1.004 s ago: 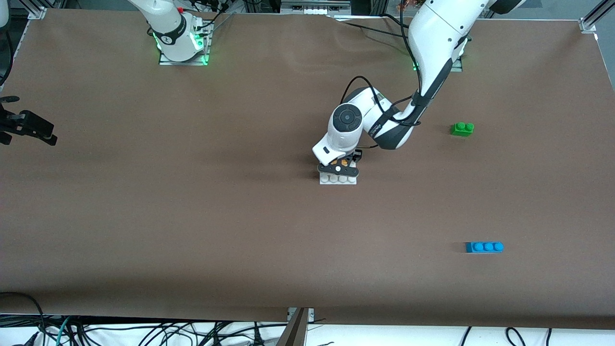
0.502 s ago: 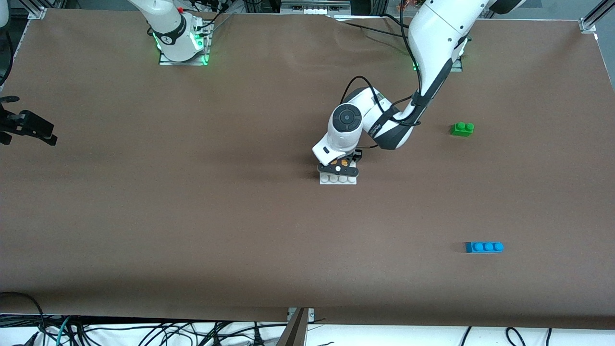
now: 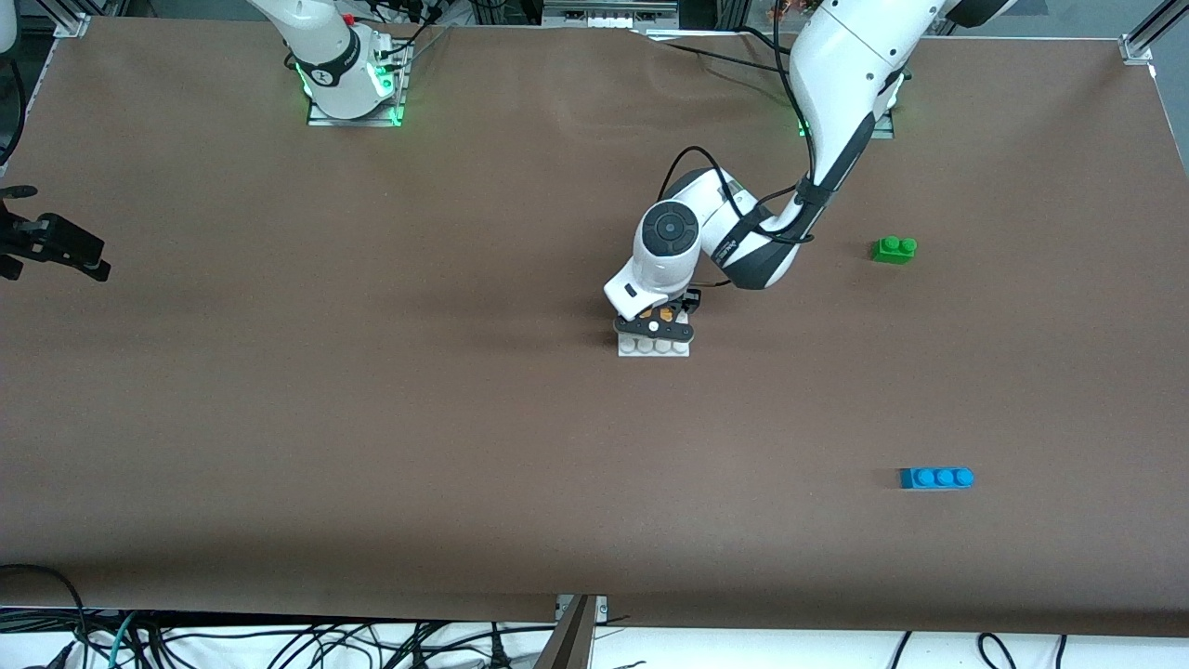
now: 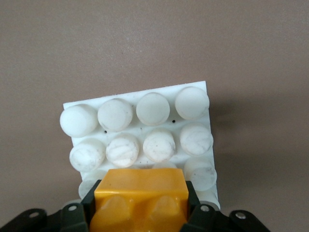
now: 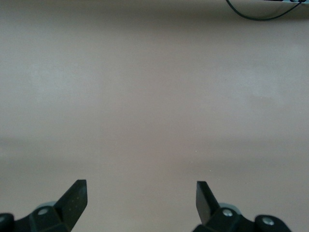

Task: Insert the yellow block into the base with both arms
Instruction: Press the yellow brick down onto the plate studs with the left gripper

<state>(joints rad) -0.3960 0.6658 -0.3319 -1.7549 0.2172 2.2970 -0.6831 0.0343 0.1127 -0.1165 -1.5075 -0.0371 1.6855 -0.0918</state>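
Yellow block [image 4: 140, 195] – light, rigid, slick plastic; left gripper [image 4: 140, 212] clamps its sides over base [image 4: 145, 104]. Right gripper [image 5: 140, 200] waits, fingers apart.

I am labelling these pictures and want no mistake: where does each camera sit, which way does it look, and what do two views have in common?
Front view: high across the table, facing both bases; the left arm reaches to the base, and the right gripper waits at the right arm's end.
Left wrist view: on the left wrist, looking down at the base; the left gripper is shut on the yellow block.
Right wrist view: on the right wrist, facing bare table; right gripper open.
Shared: front and left wrist views both show the base.
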